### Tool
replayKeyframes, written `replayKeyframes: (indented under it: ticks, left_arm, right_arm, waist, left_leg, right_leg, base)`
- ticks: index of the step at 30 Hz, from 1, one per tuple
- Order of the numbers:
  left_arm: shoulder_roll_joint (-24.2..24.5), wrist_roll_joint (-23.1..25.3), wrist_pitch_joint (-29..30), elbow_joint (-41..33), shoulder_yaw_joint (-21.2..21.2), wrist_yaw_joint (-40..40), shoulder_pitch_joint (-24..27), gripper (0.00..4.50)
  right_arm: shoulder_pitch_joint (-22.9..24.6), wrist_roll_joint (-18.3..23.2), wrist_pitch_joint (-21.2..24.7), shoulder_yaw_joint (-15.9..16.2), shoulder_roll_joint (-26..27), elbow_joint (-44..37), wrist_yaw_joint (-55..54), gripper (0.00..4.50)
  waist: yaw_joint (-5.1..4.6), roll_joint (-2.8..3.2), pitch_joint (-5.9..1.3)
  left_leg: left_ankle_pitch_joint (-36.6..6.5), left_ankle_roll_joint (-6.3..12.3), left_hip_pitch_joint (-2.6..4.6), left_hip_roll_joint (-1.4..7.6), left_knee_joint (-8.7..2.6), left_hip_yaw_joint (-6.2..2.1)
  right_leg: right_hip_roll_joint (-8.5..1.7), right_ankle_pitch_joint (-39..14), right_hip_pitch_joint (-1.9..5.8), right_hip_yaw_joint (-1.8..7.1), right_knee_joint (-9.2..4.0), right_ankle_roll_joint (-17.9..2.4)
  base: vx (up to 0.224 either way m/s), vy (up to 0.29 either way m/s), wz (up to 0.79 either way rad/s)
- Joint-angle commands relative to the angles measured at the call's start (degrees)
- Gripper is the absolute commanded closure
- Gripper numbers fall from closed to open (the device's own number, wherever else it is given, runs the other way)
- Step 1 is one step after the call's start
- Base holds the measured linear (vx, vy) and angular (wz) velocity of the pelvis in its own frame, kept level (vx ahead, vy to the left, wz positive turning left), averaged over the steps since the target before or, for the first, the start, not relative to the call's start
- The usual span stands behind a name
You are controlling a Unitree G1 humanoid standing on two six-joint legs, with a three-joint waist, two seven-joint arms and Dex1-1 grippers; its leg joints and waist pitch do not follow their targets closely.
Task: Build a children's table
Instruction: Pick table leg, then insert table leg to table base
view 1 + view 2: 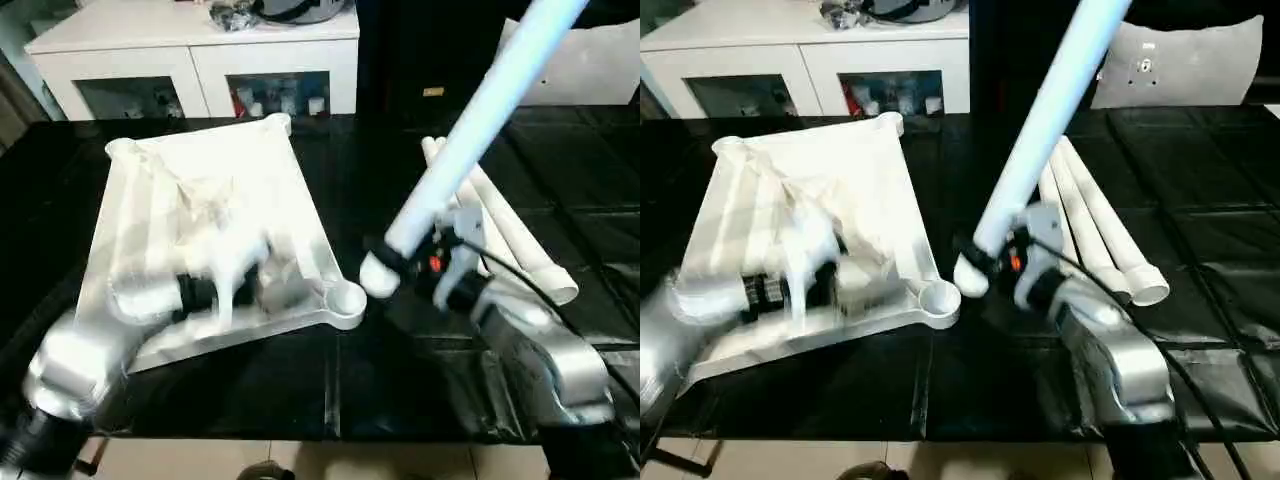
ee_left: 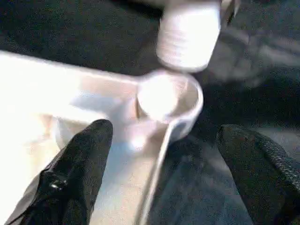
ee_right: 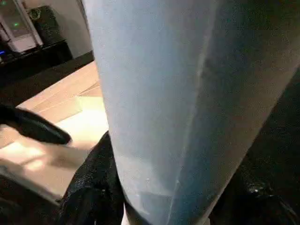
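The children's table top point(image 1: 215, 190) lies upside down on the black bench, ribs up, with a round corner socket point(image 1: 346, 299) at its near right corner. My right gripper point(image 1: 402, 262) is shut on a white table leg point(image 1: 480, 110). The leg slants up to the right, and its lower end point(image 2: 188, 33) hangs just beside and above that socket point(image 2: 168, 98). My left gripper point(image 2: 164, 129) is open over the top's near edge, its black fingers point(image 2: 82, 164) either side of the socket corner. Three more legs point(image 1: 1100, 225) lie side by side on the right.
A white cabinet point(image 1: 190, 60) with shelves stands behind the bench. A white panel point(image 1: 1180, 60) leans at the back right. The bench's front edge point(image 1: 330, 438) runs just below my forearms, with black bench surface point(image 1: 400, 380) between them.
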Motion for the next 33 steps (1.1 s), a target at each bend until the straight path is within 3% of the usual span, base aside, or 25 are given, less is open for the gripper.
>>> replayKeyframes:
  ticks: [1,2,5,6,9,12,20,22,24,25,33]
  left_arm:
    - [1.03,4.22,-4.53,2.58,-2.53,-0.68,-0.08,0.78]
    - [0.97,4.72,-5.42,3.42,-2.96,-0.72,-0.16,0.78]
    - [0.09,4.39,-6.0,5.1,-2.69,-1.21,-0.65,0.9]
    - [-0.49,4.68,-7.17,6.81,-2.62,-2.16,-1.25,1.21]
    - [-0.93,5.49,-8.89,9.16,-2.88,-3.12,-2.04,1.26]
    - [-1.55,5.72,-10.16,11.84,-3.0,-4.45,-3.19,1.69]
    - [-1.12,6.19,-10.93,16.34,-3.27,-8.88,-4.37,2.28]
    - [-0.82,6.32,-10.86,16.66,-3.29,-9.56,-4.31,2.61]
    - [-0.42,6.58,-11.25,16.9,-3.22,-10.0,-4.25,2.69]
    - [-0.38,6.6,-11.28,16.93,-3.21,-10.05,-4.25,2.69]
    - [0.54,8.32,-14.55,20.66,-3.37,-13.31,-4.86,3.4]
  right_arm:
    - [0.27,0.87,0.89,0.72,-0.16,-2.78,0.36,2.61]
    - [0.31,0.98,1.02,0.74,-0.22,-2.9,0.39,2.61]
    - [0.35,1.0,1.2,0.88,-0.52,-3.02,0.62,2.61]
    - [0.41,0.96,1.55,0.93,-0.78,-3.29,0.81,2.61]
    - [0.43,1.03,1.74,0.87,-0.96,-3.58,1.03,2.61]
    - [0.41,0.87,1.66,1.3,-1.71,-3.86,2.02,2.61]
    - [-0.97,1.02,2.5,1.6,-1.96,-3.3,2.54,2.61]
    - [-1.58,1.06,2.58,1.69,-1.79,-3.02,2.6,2.61]
    - [-2.44,1.13,2.52,2.1,-1.66,-2.67,3.09,2.61]
    - [-2.53,1.13,2.51,2.14,-1.64,-2.63,3.14,2.61]
    - [-4.54,0.37,1.57,3.86,-1.56,-1.15,4.53,2.61]
  waist:
    - [-0.2,-0.43,-3.41]
    - [-0.31,-0.6,-3.44]
    - [-0.56,-0.38,-3.56]
    - [-0.63,-0.4,-3.62]
    - [-0.62,-0.51,-3.67]
    - [-0.7,-0.54,-3.73]
    - [-0.67,-0.57,-3.75]
    - [-0.69,-0.53,-3.73]
    - [-0.69,-0.63,-3.74]
    - [-0.7,-0.96,-3.71]
    - [-0.63,-0.6,-3.75]
  left_leg:
    - [-9.34,0.48,0.72,4.0,-4.85,-1.35]
    - [-9.05,0.52,0.64,3.99,-4.84,-1.33]
    - [-8.02,0.42,0.6,3.95,-4.76,-1.34]
    - [-7.46,0.5,0.53,3.94,-4.7,-1.39]
    - [-6.48,1.09,0.51,3.78,-4.5,-1.23]
    - [-6.01,1.44,0.54,3.88,-4.44,-1.26]
    - [-6.29,1.58,0.63,3.98,-4.41,-1.22]
    - [-6.17,1.66,0.61,4.02,-4.42,-1.23]
    - [-6.22,1.73,0.66,4.04,-4.42,-1.22]
    - [-6.28,1.83,0.65,4.03,-4.43,-1.18]
    - [-5.98,1.91,0.67,4.03,-4.4,-1.18]
  right_leg:
    - [-4.82,-9.75,2.39,3.28,-4.96,-9.82]
    - [-4.81,-9.45,2.48,3.31,-4.92,-9.69]
    - [-4.88,-7.94,2.5,3.27,-4.69,-9.95]
    - [-4.9,-6.73,2.61,3.23,-4.6,-10.39]
    - [-4.86,-5.47,2.66,3.24,-4.56,-10.9]
    - [-4.92,-4.53,2.67,3.21,-4.47,-11.31]
    - [-5.07,-5.47,2.69,3.23,-4.42,-11.87]
    - [-5.07,-5.16,2.67,3.22,-4.39,-12.0]
    - [-5.07,-5.08,2.65,3.2,-4.34,-12.16]
    - [-5.09,-5.24,2.67,3.2,-4.41,-12.21]
    - [-5.13,-5.68,2.59,3.23,-4.29,-12.06]
  base:
    - [0.0,0.0,0.0]
    - [0.0,0.0,0.0]
    - [0.0,0.0,0.0]
    - [0.0,0.0,0.0]
    - [0.0,0.0,0.0]
    - [0.0,0.0,0.0]
    - [0.0,0.0,0.0]
    - [0.0,0.0,0.0]
    - [0.0,0.0,0.0]
    - [0.0,0.0,0.0]
    - [0.0,0.0,0.0]
